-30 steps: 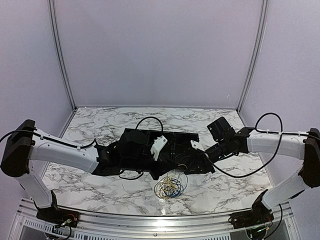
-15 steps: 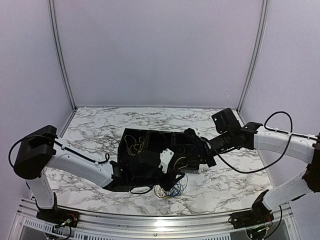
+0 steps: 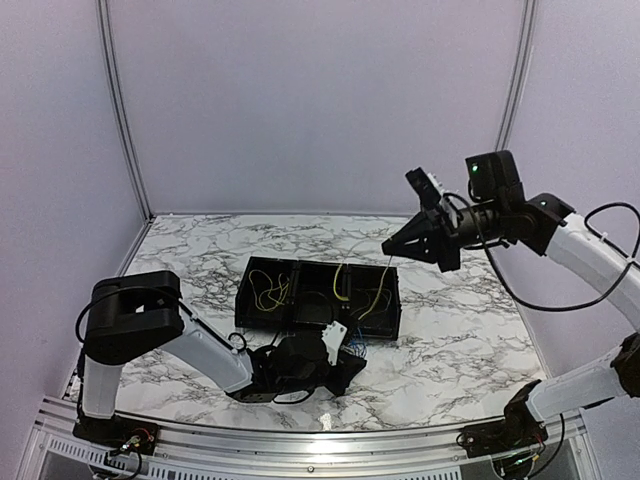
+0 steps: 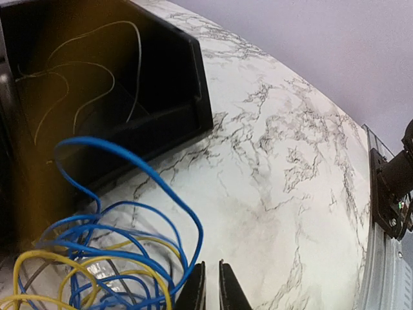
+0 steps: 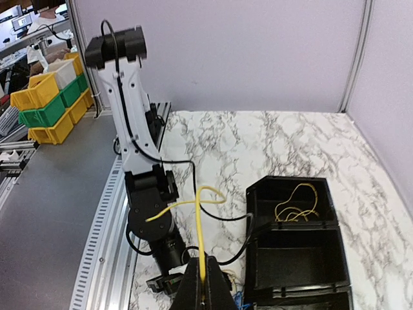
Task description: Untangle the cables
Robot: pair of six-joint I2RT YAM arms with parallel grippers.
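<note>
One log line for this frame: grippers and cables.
right gripper: raised, shut on yellow wire | left gripper: low beside tangle, grip unclear | tray: loose yellow wires inside

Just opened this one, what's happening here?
The right end effector, raised above the black tray, pinches one yellow cable that hangs toward the tray. The left end effector sits low by the blue and yellow tangle in front of the tray, jaws nearly together; whether it grips a strand is unclear.

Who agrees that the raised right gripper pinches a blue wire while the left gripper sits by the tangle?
Wrong colour: the right wrist view shows the right gripper pinching a yellow wire. The left gripper does sit by the tangle.
</note>
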